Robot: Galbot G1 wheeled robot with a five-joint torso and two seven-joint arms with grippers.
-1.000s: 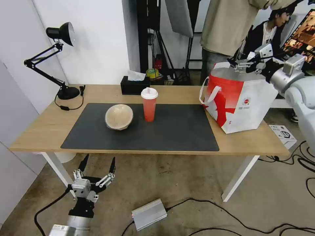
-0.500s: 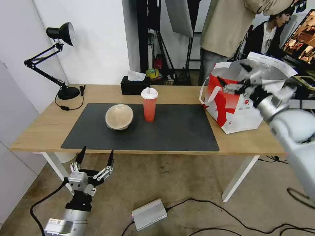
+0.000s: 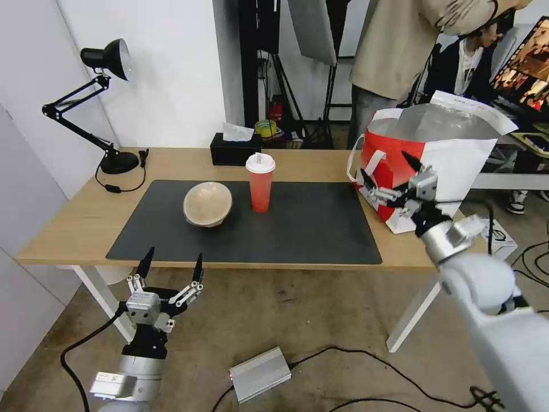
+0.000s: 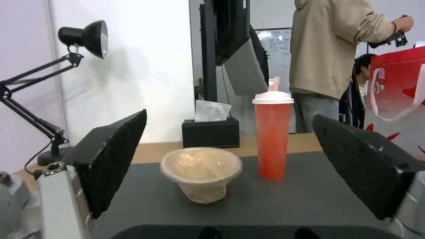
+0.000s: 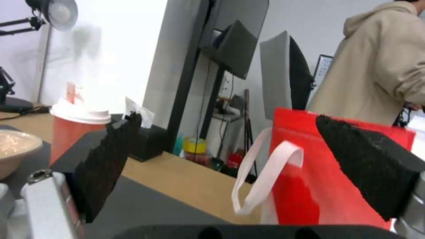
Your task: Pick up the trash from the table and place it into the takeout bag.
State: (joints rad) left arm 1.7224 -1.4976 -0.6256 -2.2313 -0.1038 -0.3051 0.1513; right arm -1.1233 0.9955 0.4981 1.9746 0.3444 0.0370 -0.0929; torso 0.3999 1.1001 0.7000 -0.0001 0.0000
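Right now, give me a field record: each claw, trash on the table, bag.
left claw: open, empty, low in front of the table's near edge
right claw: open, empty, in front of the bag's red side
bowl: on the mat, left of the cup
cup: upright on the mat, lid on
bag: open, at the table's right end
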